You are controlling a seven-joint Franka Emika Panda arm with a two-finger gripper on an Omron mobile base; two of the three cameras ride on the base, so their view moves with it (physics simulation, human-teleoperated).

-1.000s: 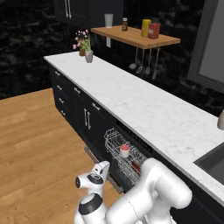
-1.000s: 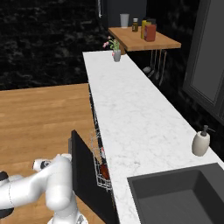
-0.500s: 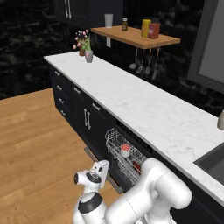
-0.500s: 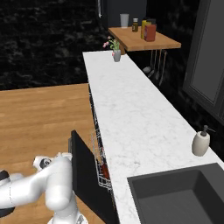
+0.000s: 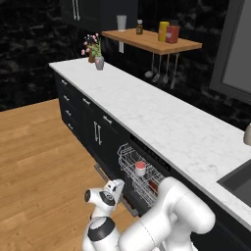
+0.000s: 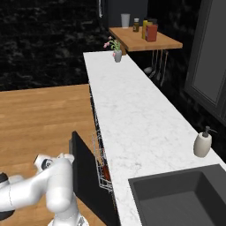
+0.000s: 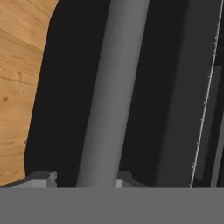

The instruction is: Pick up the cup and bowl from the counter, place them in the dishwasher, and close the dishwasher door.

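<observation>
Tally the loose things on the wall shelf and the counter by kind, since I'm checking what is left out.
Shelf:
Cups: 1
Jars and bottles: 3
Counter:
Flower vases: 2
Soap dispensers: 1
Total: 7

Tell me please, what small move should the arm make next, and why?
Probably push the door further up toward shut. The cup already sits in the rack with something reddish-brown beside it, the door stands half raised, and the gripper has one finger on each side of the handle.
</observation>
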